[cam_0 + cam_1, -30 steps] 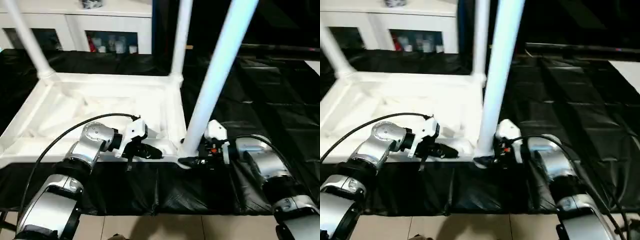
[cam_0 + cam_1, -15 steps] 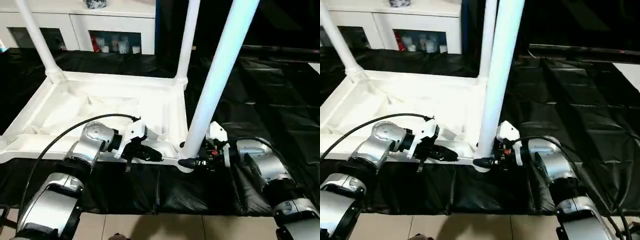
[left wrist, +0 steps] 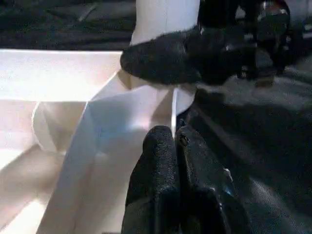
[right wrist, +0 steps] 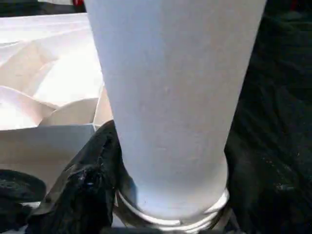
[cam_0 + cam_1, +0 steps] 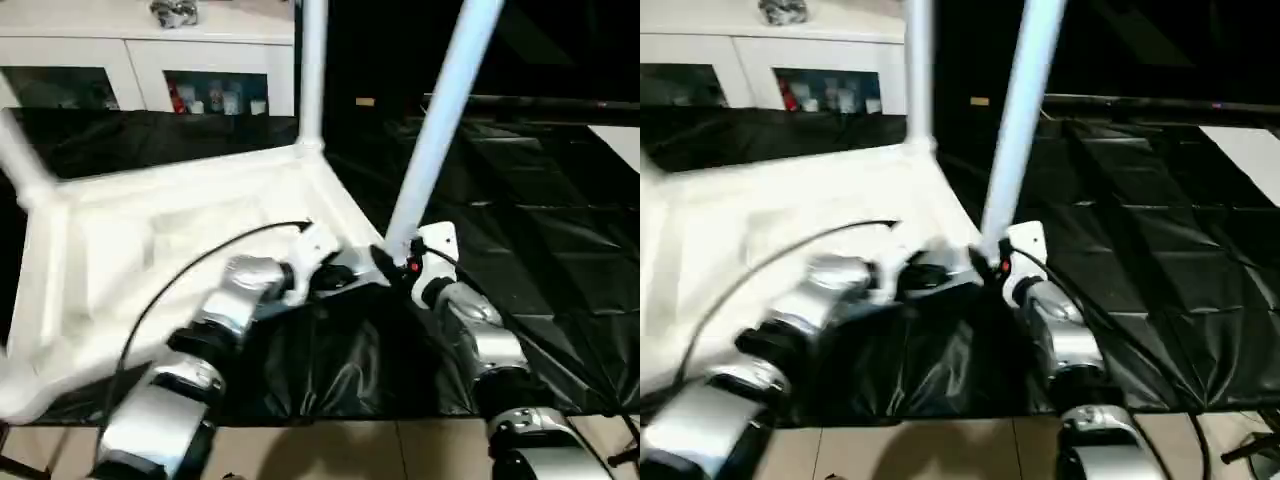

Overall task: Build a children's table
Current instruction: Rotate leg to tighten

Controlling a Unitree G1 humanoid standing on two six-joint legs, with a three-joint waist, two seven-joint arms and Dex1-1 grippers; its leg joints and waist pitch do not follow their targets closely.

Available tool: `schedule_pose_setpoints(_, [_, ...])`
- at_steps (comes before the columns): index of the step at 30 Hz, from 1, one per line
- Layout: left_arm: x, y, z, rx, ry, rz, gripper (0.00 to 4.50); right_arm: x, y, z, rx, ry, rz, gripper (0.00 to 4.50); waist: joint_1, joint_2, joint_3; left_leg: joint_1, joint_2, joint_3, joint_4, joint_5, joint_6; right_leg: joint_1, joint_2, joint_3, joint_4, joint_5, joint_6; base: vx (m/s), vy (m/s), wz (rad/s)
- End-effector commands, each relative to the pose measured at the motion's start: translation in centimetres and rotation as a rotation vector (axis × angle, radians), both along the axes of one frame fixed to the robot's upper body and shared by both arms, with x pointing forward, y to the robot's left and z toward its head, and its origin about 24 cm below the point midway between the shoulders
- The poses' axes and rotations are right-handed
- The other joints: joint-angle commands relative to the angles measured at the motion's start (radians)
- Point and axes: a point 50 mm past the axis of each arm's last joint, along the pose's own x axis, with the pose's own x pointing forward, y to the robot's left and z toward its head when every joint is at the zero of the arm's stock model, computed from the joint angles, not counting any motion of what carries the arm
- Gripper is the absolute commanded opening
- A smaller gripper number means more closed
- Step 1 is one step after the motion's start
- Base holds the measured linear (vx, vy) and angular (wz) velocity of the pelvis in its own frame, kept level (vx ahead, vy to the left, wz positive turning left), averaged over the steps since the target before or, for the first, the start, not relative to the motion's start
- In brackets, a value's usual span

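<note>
Our right gripper (image 5: 392, 262) is clamped on the base of the near leg (image 5: 438, 135), one black finger on each side of the tube where it enters the corner socket of the tabletop (image 5: 170, 235). In the right wrist view we see the finger (image 4: 80, 187) pressing against the leg (image 4: 170, 97), just above the ring of the socket.

Our left gripper (image 3: 178, 161) has its two fingers together, with the thin rim of the tabletop between them. Its tip rests at the near edge of the tabletop (image 3: 73, 122), just beside the same corner, and in the left wrist view the right gripper is seen wrapped around the leg base just ahead of it.

We see the tabletop lying upside down on a black sheet (image 5: 540, 250), its ribbed underside facing up. It lies at an angle to us, with the gripped corner nearest to the middle of the head view. A second leg (image 5: 311, 70) stands upright in the far corner, and a third leg (image 5: 25, 165) rises at the left side, blurred. Behind the sheet stands a white cabinet (image 5: 140, 75) with glass doors.
</note>
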Motion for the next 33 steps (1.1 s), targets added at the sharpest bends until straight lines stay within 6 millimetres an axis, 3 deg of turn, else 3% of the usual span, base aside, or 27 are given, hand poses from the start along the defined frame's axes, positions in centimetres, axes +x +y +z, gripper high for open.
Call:
schedule_pose_setpoints(1, [-1.3,-3.1,-0.8,0.002,0.034,-0.088,0.0,-0.6,5.1,0.3,0.029,-0.012,0.217,3.4,-0.002,0.0,-0.049,0.01,0.024,-0.016,-0.074,-0.314,0.017,0.02,-0.044,0.031,-0.092,-0.271,-0.179,0.0,0.0,0.0])
schedule_pose_setpoints(3, [-1.0,-2.0,-0.7,0.017,0.033,-0.086,0.0,-0.5,4.1,0.7,0.028,-0.034,0.257,3.46,-0.008,-0.001,-0.054,0.0,0.023,-0.018,-0.071,-0.264,0.033,0.031,-0.043,0.029,-0.082,-0.193,-0.19,0.0,0.0,0.0])
schedule_pose_setpoints(5, [-0.9,-1.5,-0.7,0.028,0.033,-0.084,0.0,-0.5,3.6,0.8,0.018,-0.038,0.287,3.6,-0.009,-0.001,-0.055,0.002,0.023,-0.016,-0.067,-0.24,0.044,0.031,-0.041,0.029,-0.078,-0.139,-0.208,0.0,0.0,0.0])
schedule_pose_setpoints(6, [-0.7,0.0,-0.8,0.057,0.042,-0.093,0.0,-0.6,2.1,1.1,0.002,-0.042,0.377,3.84,-0.009,0.0,-0.057,0.001,0.022,-0.014,-0.063,-0.209,0.06,0.035,-0.04,0.029,-0.071,-0.074,-0.228,0.0,0.0,0.0])
schedule_pose_setpoints(9, [-0.4,1.6,-0.7,0.096,0.039,-0.088,0.0,-0.8,0.5,1.4,-0.02,-0.034,0.471,3.96,-0.009,-0.003,-0.064,-0.002,0.019,-0.009,-0.049,-0.116,0.127,0.044,-0.039,0.029,-0.052,0.111,-0.278,0.0,0.0,0.0])
schedule_pose_setpoints(11, [-0.2,2.6,-0.6,0.126,0.022,-0.082,0.0,-0.8,-0.5,1.6,-0.056,-0.031,0.512,4.3,-0.007,-0.004,-0.066,-0.003,0.02,-0.008,-0.045,-0.102,0.147,0.045,-0.04,0.027,-0.048,0.142,-0.295,0.0,0.0,0.0])
schedule_pose_setpoints(14, [0.2,4.3,-0.1,0.169,0.014,-0.05,0.0,-0.7,-1.9,2.0,-0.109,-0.036,0.537,4.34,-0.01,-0.007,-0.06,-0.003,0.021,-0.007,-0.047,-0.127,0.144,0.044,-0.04,0.026,-0.053,0.091,-0.296,0.0,0.0,0.0])
schedule_pose_setpoints(16, [0.4,5.1,0.4,0.155,0.029,-0.023,0.0,-0.7,-2.6,2.3,-0.115,-0.041,0.548,4.34,-0.018,-0.008,-0.056,0.0,0.024,-0.007,-0.051,-0.186,0.116,0.04,-0.04,0.026,-0.061,-0.026,-0.292,0.0,0.0,0.0])
schedule_pose_setpoints(17, [0.4,5.7,0.9,0.131,0.055,-0.009,0.41,-0.7,-2.8,2.5,-0.116,-0.048,0.564,4.37,-0.021,-0.007,-0.053,0.0,0.024,-0.008,-0.053,-0.204,0.104,0.038,-0.039,0.026,-0.066,-0.074,-0.284,0.0,0.0,0.0])
schedule_pose_setpoints(20, [0.0,6.1,1.1,0.129,0.09,-0.028,0.44,-0.7,-2.9,2.6,-0.117,-0.052,0.577,4.37,-0.025,-0.005,-0.052,0.001,0.023,-0.01,-0.056,-0.22,0.083,0.035,-0.039,0.027,-0.069,-0.14,-0.27,0.0,0.0,0.0])
schedule_pose_setpoints(21, [-0.3,6.2,1.1,0.131,0.109,-0.04,0.55,-0.6,-2.9,2.7,-0.114,-0.053,0.581,4.37,-0.023,-0.002,-0.055,0.007,0.026,-0.009,-0.055,-0.208,0.077,0.032,-0.039,0.029,-0.067,-0.116,-0.278,0.0,0.0,0.0])
schedule_pose_setpoints(24, [-0.4,6.4,0.9,0.135,0.124,-0.024,0.85,-0.6,-2.9,2.8,-0.112,-0.056,0.588,4.37,-0.019,0.001,-0.059,0.005,0.025,-0.007,-0.051,-0.162,0.091,0.034,-0.035,0.029,-0.057,-0.016,-0.298,0.0,0.0,0.0])
schedule_pose_setpoints(25, [-0.5,6.6,0.8,0.141,0.128,-0.021,0.89,-0.5,-2.9,2.9,-0.109,-0.058,0.595,4.37,-0.015,0.002,-0.063,0.004,0.025,-0.007,-0.048,-0.119,0.113,0.036,-0.034,0.028,-0.047,0.072,-0.318,0.0,0.0,0.0])
schedule_pose_setpoints(26, [-0.5,6.6,0.7,0.145,0.126,-0.016,0.89,-0.5,-2.8,2.9,-0.108,-0.058,0.597,4.37,-0.015,0.002,-0.063,0.004,0.025,-0.007,-0.048,-0.119,0.113,0.036,-0.034,0.028,-0.047,0.072,-0.318,0.0,0.0,0.0])
schedule_pose_setpoints(27, [-0.5,6.6,0.7,0.145,0.126,-0.015,1.01,-0.5,-2.8,2.9,-0.108,-0.058,0.597,4.37,-0.011,0.002,-0.064,0.003,0.024,-0.006,-0.043,-0.086,0.135,0.037,-0.035,0.027,-0.042,0.133,-0.329,0.0,0.0,0.0])
schedule_pose_setpoints(33, [-0.2,6.3,1.6,0.031,0.112,0.033,1.16,-0.8,-2.7,3.0,-0.1,-0.068,0.619,4.37,0.003,0.002,-0.063,0.003,0.025,-0.004,-0.04,-0.097,0.138,0.036,-0.035,0.026,-0.04,0.129,-0.333,0.0,0.0,0.0])
